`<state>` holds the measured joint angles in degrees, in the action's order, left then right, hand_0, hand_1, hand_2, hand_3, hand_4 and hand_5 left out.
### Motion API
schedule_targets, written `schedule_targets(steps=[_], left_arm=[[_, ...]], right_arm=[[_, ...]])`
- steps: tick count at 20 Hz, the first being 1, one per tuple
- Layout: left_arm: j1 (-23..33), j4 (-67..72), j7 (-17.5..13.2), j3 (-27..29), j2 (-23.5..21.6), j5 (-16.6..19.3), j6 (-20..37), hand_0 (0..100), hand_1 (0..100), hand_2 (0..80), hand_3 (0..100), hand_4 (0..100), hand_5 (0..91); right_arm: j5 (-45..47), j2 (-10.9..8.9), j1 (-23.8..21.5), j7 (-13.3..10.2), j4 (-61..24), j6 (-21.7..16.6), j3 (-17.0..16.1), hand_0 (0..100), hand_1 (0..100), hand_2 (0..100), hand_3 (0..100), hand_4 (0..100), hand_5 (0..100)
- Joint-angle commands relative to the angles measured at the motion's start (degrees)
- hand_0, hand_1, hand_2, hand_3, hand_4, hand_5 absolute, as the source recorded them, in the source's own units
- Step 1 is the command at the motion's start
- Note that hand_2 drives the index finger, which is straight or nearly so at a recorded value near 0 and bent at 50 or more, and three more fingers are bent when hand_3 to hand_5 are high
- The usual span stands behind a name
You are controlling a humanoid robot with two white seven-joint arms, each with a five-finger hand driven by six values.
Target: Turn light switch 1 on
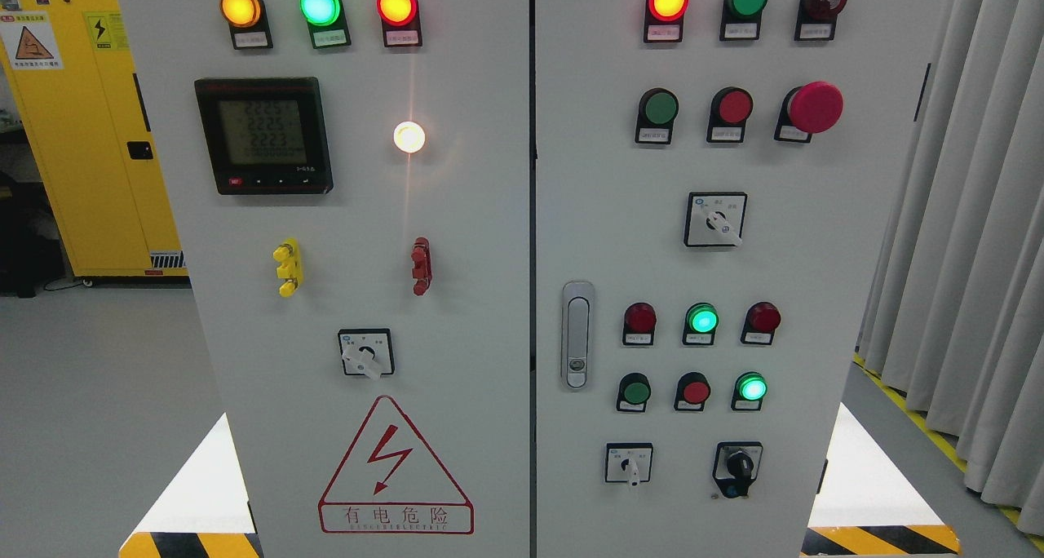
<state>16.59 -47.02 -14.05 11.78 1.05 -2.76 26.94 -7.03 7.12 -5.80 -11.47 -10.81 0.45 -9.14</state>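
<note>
The head view looks straight at a grey electrical control cabinet (457, 240) with two doors split by a dark vertical seam. Neither robot hand shows anywhere in this view, so the state of the fingers cannot be told, nor how they lie relative to any switch. The left door carries, along its top, a lit amber lamp (241, 7), a lit green lamp (320, 5) and a lit red lamp (397, 6); below them sit a digital meter (263, 135) with three rows of figures and, to its right, a glowing white lamp (409, 137). Lower down are a yellow terminal block (288, 267) and a red terminal block (421, 266), then a rotary selector switch (366, 353) with a white knob, just above a red electric hazard triangle (395, 466). Which control is light switch 1 cannot be told, as the small labels are unreadable. The right door holds a lit red lamp (667, 0), a red mushroom emergency button (814, 107), another white-knob selector (715, 219), a metal door handle (577, 334), rows of red and green buttons, and near the bottom a small white selector (629, 463) beside a black key switch (737, 465). A yellow safety cabinet (81, 134) stands far left, and grey curtains (971, 215) hang at right.
</note>
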Motion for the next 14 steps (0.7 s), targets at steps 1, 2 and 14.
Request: schedule_targets(steps=[1, 2, 14], left_arm=[[-1.5, 33.0, -1.9, 0.1, 0.6, 0.1, -0.7, 33, 29, 5.3, 11, 20, 0.0], [-2.1, 34.6, -1.8, -1.2, 0.5, 0.1, -1.1, 33, 28, 2.5, 5, 16, 0.0], [-4.2, 38.3, 1.7, -13.0, 0.9, 0.1, -15.2, 32, 23, 0.0, 0, 0, 0.0]], right_arm=[[0.0, 0.0, 0.0, 0.0, 0.0, 0.0, 0.0, 0, 50, 4, 0, 0, 0], [0.0, 0.0, 0.0, 0.0, 0.0, 0.0, 0.0, 0, 50, 4, 0, 0, 0], [0.0, 0.0, 0.0, 0.0, 0.0, 0.0, 0.0, 0, 50, 4, 0, 0, 0]])
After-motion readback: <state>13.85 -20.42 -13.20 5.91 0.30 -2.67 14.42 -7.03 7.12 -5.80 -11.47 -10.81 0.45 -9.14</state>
